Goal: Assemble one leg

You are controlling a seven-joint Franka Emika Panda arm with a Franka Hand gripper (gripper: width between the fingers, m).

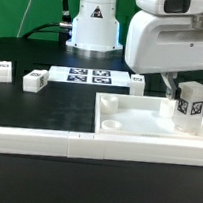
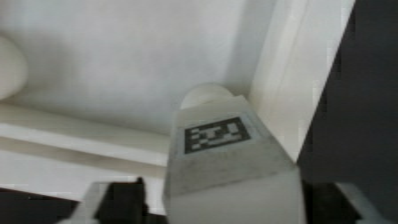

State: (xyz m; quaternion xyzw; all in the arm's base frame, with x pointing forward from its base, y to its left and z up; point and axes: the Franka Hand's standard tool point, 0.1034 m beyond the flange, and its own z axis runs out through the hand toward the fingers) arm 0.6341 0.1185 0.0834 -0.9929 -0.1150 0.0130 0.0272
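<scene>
Between the fingers [image 2: 121, 200] of the gripper [image 1: 186, 98]: a small white plastic rectangular leg [image 1: 191, 106] bearing black-and-white square tags.

The two dark fingers stand narrowly apart, one on each side of the leg, closing upon it. It stands roughly upright. Directly beneath the fingers lies a large flat white square panel [image 1: 148, 122] with round corner holes, and the leg's lower end is at its surface. Well away from the fingers, towards the exterior view's left, another white tagged peg [image 1: 34, 80] lies on the black table [image 1: 38, 109].
</scene>
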